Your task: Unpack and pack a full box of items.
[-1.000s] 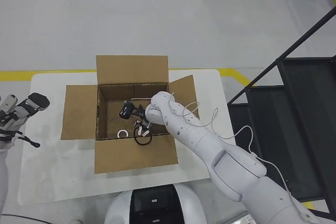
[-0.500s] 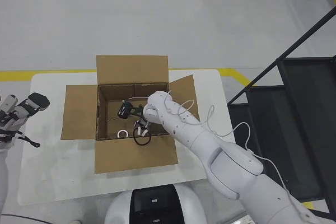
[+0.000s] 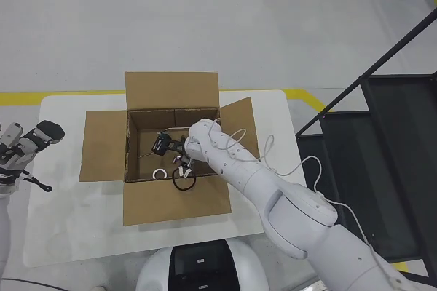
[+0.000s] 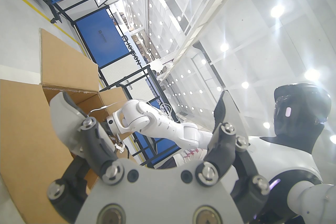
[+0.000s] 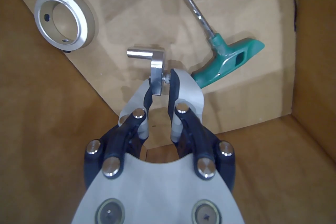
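R claw (image 5: pixel 162 82) pinching metal bracket (image 5: pixel 156 68) in box (image 5: pixel 52 156); L claw (image 4: pixel 143 109) spread wide.

A white table (image 3: pixel 73 218) stands on grey floor (image 3: pixel 204 36); yellow line (image 3: pixel 14 96) behind, black stairs (image 3: pixel 393 124) beside

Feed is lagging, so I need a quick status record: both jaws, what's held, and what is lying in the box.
right jaws: shut on metal part, inside the box
left jaws: open, empty, at the table edge, away from the box
box flaps: all four folded open
on box floor: ring and T-handle tool, lying apart
held part vs. floor items: touches neither
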Controlling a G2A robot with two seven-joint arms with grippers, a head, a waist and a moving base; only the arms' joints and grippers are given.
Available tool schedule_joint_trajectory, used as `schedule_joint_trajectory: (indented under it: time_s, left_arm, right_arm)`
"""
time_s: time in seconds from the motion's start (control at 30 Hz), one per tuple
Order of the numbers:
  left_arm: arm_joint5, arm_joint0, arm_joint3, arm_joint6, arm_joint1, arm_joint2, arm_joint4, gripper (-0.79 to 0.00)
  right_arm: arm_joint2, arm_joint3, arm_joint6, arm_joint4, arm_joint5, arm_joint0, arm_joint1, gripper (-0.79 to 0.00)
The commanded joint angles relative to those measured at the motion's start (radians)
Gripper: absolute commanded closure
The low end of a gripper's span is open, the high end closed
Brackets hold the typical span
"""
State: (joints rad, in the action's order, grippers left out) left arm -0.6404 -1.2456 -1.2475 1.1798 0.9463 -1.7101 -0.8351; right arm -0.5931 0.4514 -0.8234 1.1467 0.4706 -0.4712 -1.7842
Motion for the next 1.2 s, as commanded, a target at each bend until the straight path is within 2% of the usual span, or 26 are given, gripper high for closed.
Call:
schedule_joint_trajectory:
  time_s: [0.0,0.27,0.5,0.67,0.73,0.97,1.17]
  left_arm:
    - [0.0,0.0,0.0,0.0,0.0,0.0,0.0,-0.785]
    - [0.0,0.0,0.0,0.0,0.0,0.0,0.0,-0.785]
    - [0.0,0.0,0.0,0.0,0.0,0.0,0.0,-0.785]
    - [0.0,0.0,0.0,0.0,0.0,0.0,0.0,-0.785]
    - [0.0,0.0,0.0,0.0,0.0,0.0,0.0,-0.785]
    - [0.0,0.0,0.0,0.0,0.0,0.0,0.0,-0.785]
    - [0.0,0.0,0.0,0.0,0.0,0.0,0.0,-0.785]
  right_arm:
    - [0.0,0.002,-0.002,0.003,0.003,0.006,-0.001,0.0]
    - [-0.047,0.072,-0.038,-0.026,0.06,0.023,0.026,0.0]
    - [-0.185,0.27,-0.114,-0.11,0.177,-0.025,0.112,0.0]
    - [-0.347,0.555,-0.244,-0.175,0.249,-0.161,0.2,0.0]
    - [-0.42,0.699,-0.281,-0.205,0.245,-0.241,0.235,0.0]
    - [-0.593,1.126,-0.32,-0.353,0.207,-0.492,0.354,0.0]
    - [-0.745,1.32,-0.291,-0.546,0.235,-0.634,0.439,0.0]
